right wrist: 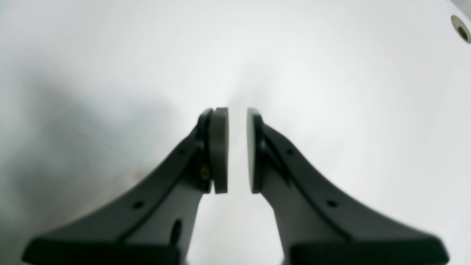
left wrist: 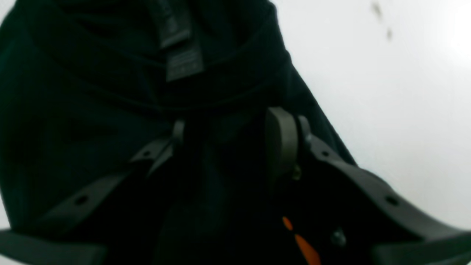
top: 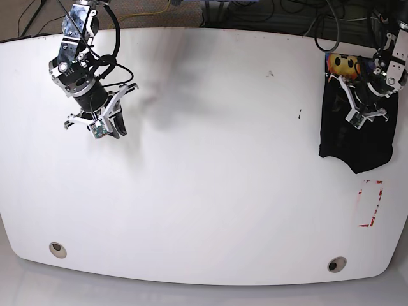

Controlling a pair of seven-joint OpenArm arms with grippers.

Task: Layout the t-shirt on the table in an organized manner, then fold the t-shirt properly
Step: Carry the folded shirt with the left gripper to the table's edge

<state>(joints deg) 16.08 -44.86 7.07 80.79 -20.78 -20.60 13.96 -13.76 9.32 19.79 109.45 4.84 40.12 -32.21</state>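
The black t-shirt hangs bunched at the table's far right, its orange face graphic showing at the top. My left gripper is shut on a thick fold of it. In the left wrist view the black cloth fills the space between the fingers, with the neck label beyond them and a sliver of orange print below. My right gripper hovers over the bare table at the far left. It is almost shut, with a thin gap and nothing in it.
A red rectangular marking lies on the table below the t-shirt. Two round holes sit near the front edge, and one hole shows in the right wrist view. Small dark specks mark the surface. Cables run behind the back edge.
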